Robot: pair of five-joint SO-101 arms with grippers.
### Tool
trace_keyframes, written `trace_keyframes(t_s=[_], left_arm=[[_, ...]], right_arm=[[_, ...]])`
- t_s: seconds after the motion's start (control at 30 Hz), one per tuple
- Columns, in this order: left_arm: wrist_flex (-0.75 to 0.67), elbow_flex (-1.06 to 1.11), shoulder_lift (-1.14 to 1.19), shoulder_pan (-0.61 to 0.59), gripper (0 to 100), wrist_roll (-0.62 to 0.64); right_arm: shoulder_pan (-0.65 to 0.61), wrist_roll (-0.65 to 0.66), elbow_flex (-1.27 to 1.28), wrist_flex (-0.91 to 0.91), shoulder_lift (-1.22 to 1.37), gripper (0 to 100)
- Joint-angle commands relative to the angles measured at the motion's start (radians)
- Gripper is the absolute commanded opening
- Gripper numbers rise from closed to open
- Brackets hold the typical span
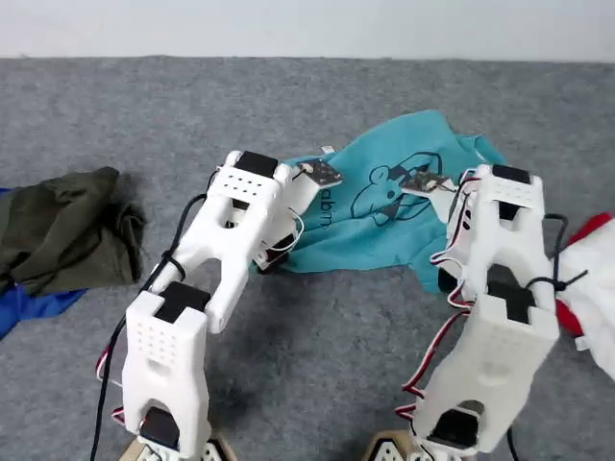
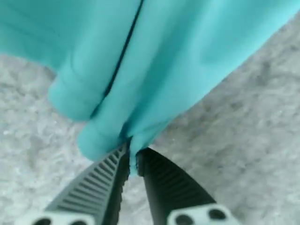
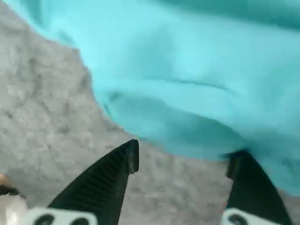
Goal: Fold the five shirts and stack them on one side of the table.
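A teal shirt (image 1: 384, 206) with a dark print lies crumpled in the middle of the grey table, between both arms. My left gripper (image 2: 132, 157) is shut on a folded edge of the teal shirt (image 2: 154, 70), pinching the cloth between its black fingers (image 2: 105, 180). My right gripper (image 3: 183, 161) stands open over the teal shirt (image 3: 197, 79), one finger (image 3: 115, 173) above bare felt, the other finger (image 3: 248, 180) at the cloth's hem. In the high view the left arm (image 1: 240, 221) sits at the shirt's left edge and the right arm (image 1: 495, 240) at its right edge.
An olive-green shirt (image 1: 67, 226) lies bunched at the left edge on top of a blue one (image 1: 29, 305). A white and red garment (image 1: 591, 288) lies at the right edge. Grey felt (image 1: 327, 336) covers the table.
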Motion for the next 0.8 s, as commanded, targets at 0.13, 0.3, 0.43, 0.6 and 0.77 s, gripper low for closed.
trace_keyframes(t_s=[0.13,0.3,0.43,0.6,0.77], left_arm=[[0.043,-0.033,-0.018,-0.011,1,-0.006],[0.037,-0.035,-0.018,-0.011,1,-0.005],[0.037,-0.035,-0.018,-0.011,1,-0.006],[0.052,-0.036,-0.025,-0.012,1,-0.006],[0.11,-0.036,-0.095,-0.011,1,-0.006]], right_arm=[[-0.025,-0.009,-0.031,-0.065,0.062,4.5],[-0.018,-0.009,-0.058,-0.056,0.039,0.9],[-0.025,-0.002,-0.058,0.001,-0.012,0.9],[-0.025,0.11,-0.055,0.131,-0.12,0.9],[-0.019,0.244,-0.049,0.32,-0.206,0.9]])
